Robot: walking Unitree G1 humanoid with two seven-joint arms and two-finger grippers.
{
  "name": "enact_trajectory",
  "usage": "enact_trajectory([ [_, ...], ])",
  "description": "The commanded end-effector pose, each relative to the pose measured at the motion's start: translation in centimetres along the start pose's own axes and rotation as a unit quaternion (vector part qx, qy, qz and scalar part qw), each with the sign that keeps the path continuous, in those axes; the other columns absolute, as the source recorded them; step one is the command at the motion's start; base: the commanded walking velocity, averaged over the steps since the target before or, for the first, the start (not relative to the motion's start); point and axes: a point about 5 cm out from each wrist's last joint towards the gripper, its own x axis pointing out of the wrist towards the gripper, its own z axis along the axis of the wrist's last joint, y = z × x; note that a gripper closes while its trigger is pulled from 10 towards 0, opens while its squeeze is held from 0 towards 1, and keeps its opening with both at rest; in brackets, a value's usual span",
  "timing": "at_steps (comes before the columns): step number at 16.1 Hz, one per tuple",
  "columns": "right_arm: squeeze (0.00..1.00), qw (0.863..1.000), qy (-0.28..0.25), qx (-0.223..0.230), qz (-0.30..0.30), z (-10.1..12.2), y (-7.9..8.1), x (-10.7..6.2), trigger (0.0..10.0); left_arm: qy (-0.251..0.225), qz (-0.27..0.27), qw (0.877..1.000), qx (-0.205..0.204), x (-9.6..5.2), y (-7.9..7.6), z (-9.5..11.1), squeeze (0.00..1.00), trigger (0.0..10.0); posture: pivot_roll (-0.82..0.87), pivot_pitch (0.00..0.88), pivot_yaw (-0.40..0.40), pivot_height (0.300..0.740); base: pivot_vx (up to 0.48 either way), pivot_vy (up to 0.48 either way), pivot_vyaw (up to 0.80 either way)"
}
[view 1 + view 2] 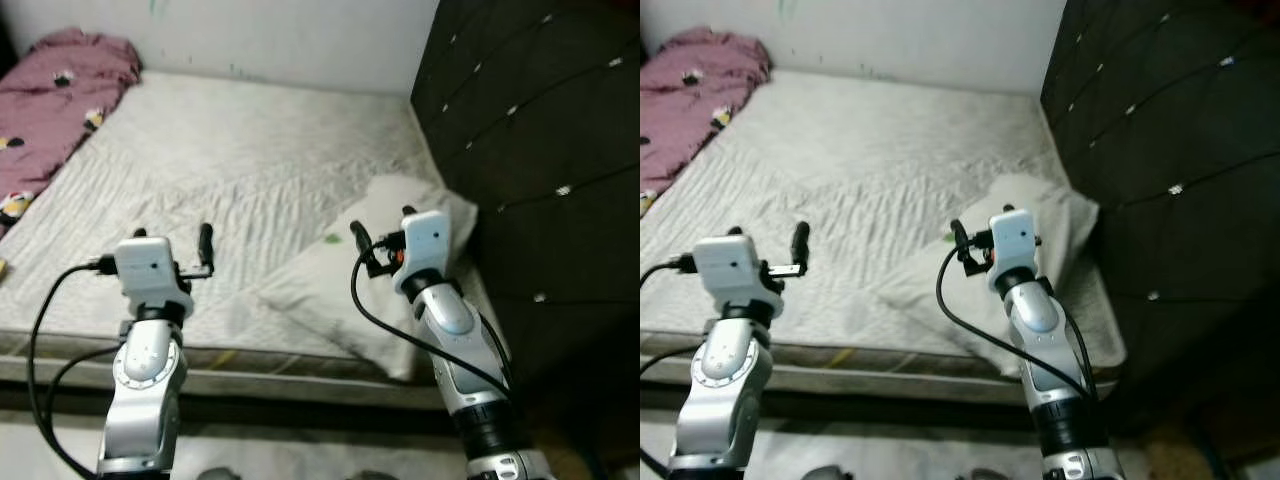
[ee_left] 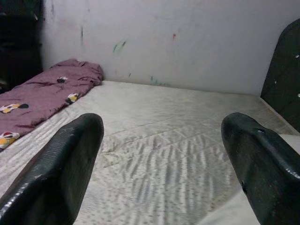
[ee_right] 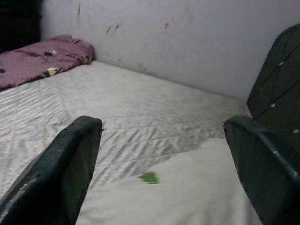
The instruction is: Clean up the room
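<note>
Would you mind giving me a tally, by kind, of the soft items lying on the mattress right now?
Pillow: 1, the white pillow by the dark headboard, below the open right claw.
Blanket: 1, the maroon blanket bunched along the mattress's far left side.
Total: 2. The open left claw hovers over the near edge.

One mattress [image 1: 250, 160], one pillow [image 1: 345, 285], one maroon blanket [image 1: 50, 100], one dark headboard [image 1: 540, 150].
</note>
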Motion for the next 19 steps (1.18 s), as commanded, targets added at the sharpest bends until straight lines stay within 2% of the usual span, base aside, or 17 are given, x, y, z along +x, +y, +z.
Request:
enact_trajectory([
  [1, 0.0, 1.0, -0.001, -0.007, -0.008, 0.11, -0.79, -0.21, 10.0, -0.005, -0.01, 1.0, -0.013, -0.05, -0.78, 0.19, 0.0, 10.0, -0.02, 0.0, -0.052, 0.74, 0.0, 0.0, 0.0],
  [10, 0.0, 1.0, 0.0, -0.007, -0.007, 0.02, -0.69, -0.2, 10.0, -0.016, -0.04, 0.999, -0.025, -0.21, -1.19, 0.42, 0.0, 10.0, -0.02, 0.0, -0.053, 0.74, 0.0, 0.0, 0.0],
  [19, 0.0, 1.0, -0.004, -0.011, -0.009, 0.16, -0.63, -0.12, 10.0, -0.02, -0.043, 0.999, -0.024, -0.27, -1.15, 0.45, 0.0, 10.0, -0.02, 0.0, -0.051, 0.74, 0.33, 0.0, 0.0],
])
